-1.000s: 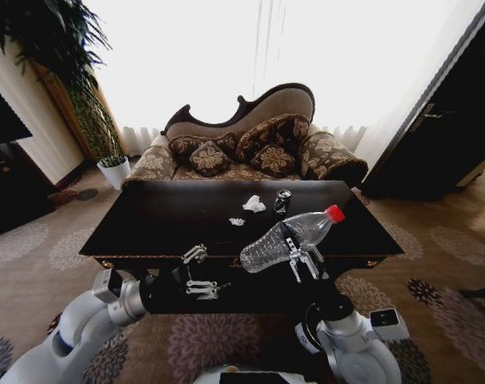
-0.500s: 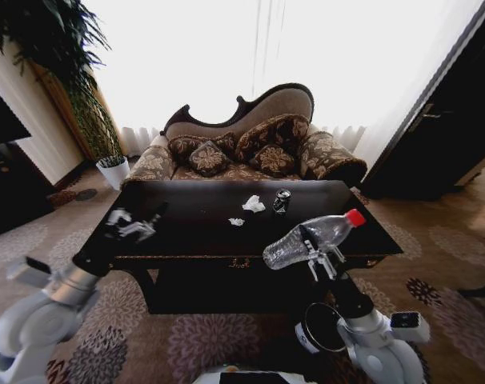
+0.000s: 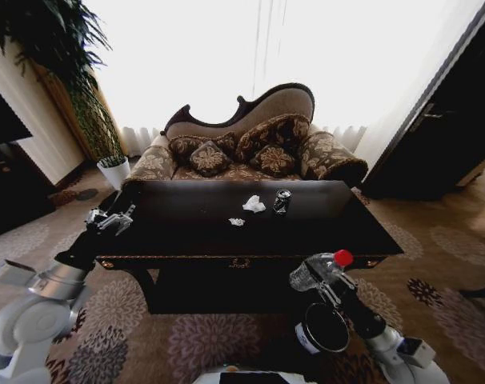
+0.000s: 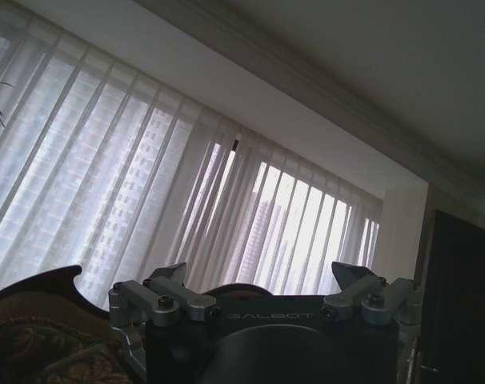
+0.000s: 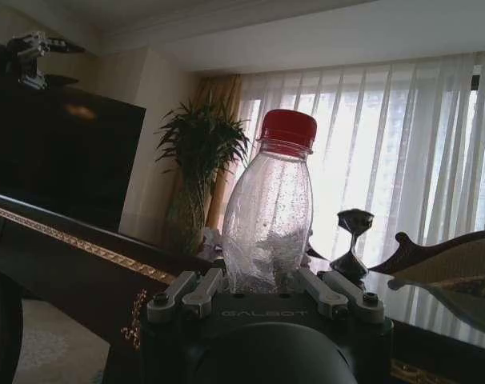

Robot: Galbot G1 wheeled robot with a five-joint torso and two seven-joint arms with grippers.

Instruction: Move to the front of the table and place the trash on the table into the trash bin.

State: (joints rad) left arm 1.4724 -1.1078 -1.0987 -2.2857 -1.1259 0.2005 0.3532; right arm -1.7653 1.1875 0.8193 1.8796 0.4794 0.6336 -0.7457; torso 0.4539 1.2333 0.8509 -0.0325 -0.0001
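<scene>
My right gripper (image 3: 323, 282) is shut on the clear plastic bottle (image 3: 313, 273) with a red cap, part of the trash, and holds it in front of the table's front edge, just above the round black trash bin (image 3: 325, 329) on the carpet. In the right wrist view the bottle (image 5: 268, 212) stands upright between the fingers of that gripper (image 5: 266, 290). On the dark glossy table (image 3: 186, 232) lie a dark can (image 3: 282, 201), a white paper wad (image 3: 254, 204) and a smaller wad (image 3: 237, 222). My left gripper (image 3: 112, 218) (image 4: 261, 274) hovers open over the table's left end.
A patterned sofa (image 3: 250, 156) stands right behind the table. A white plant pot (image 3: 114, 171) and a tall plant sit at the back left, with dark furniture (image 3: 6, 176) on the left and a dark door (image 3: 450, 136) on the right. Patterned carpet surrounds the table.
My right gripper has lowered the bottle from well above table height to just above the bin and tipped it more upright. The left arm has swung out from the table's front to its left end.
</scene>
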